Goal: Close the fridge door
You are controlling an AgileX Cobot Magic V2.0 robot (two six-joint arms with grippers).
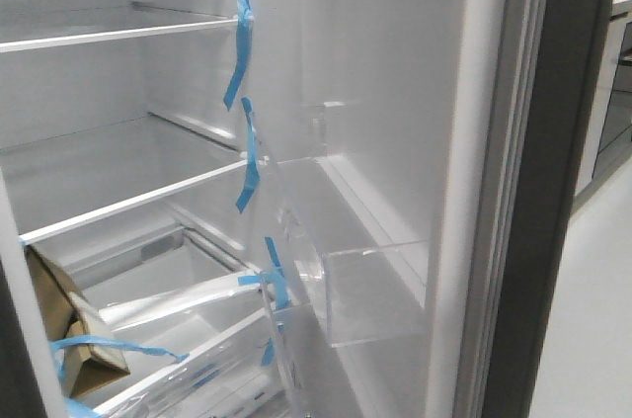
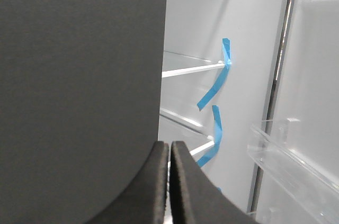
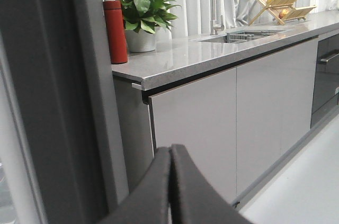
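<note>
The fridge door stands open on the right of the front view. Its white inner lining [image 1: 415, 92] carries a clear bin [image 1: 370, 290], and its dark grey edge [image 1: 558, 171] runs top to bottom. In the left wrist view the lining and its clear bins [image 2: 296, 155] are on the right. My left gripper [image 2: 169, 147] is shut and empty, close beside a dark grey flat surface [image 2: 79, 75]. My right gripper [image 3: 170, 151] is shut and empty, next to the door's dark grey outer side [image 3: 42, 102]. Neither gripper shows in the front view.
Inside the fridge are glass shelves [image 1: 128, 201] with blue tape strips [image 1: 240, 38], a brown box [image 1: 69, 329] and drawers low down. Beyond the door are pale cabinet fronts [image 3: 212, 123], a grey counter [image 3: 212, 54] with a red bottle [image 3: 115, 30], a plant [image 3: 140, 7], a tap and a dish rack.
</note>
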